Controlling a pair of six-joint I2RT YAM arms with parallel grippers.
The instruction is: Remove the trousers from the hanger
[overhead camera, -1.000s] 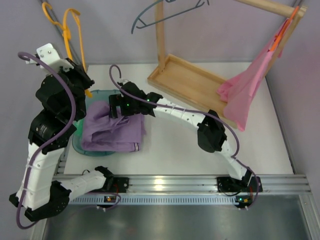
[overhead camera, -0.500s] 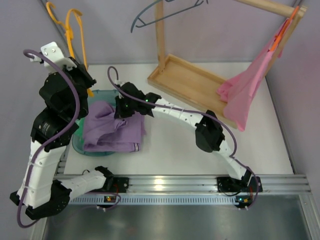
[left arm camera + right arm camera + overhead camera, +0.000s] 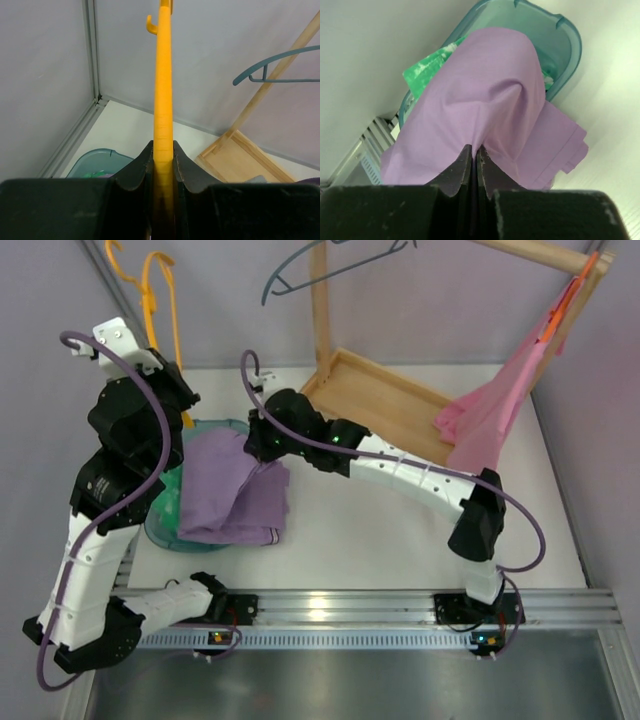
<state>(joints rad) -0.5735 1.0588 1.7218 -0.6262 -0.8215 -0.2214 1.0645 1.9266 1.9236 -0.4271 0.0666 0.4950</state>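
Note:
The purple trousers (image 3: 232,492) lie draped over the teal basin (image 3: 158,530) and onto the table. My right gripper (image 3: 258,445) is shut on a pinched fold at their far edge. In the right wrist view the cloth (image 3: 485,100) tents up from my right gripper (image 3: 473,148). My left gripper (image 3: 183,412) is shut on the yellow-orange hanger (image 3: 160,310), which stands upright against the back wall. Its bar (image 3: 163,75) rises straight from my left gripper (image 3: 163,150). The hanger's lower part is hidden behind the left arm. No cloth hangs on the part that shows.
A green-and-white cloth (image 3: 431,67) lies in the basin (image 3: 566,31) under the trousers. A wooden rack with a tray base (image 3: 390,400) stands at the back. It carries a grey-blue hanger (image 3: 300,265) and a pink garment (image 3: 500,410) on an orange-red hanger (image 3: 562,302).
The right gripper came down on the trousers, shut on a fold and drew it up toward the back right. The left arm carried the hanger slightly right.

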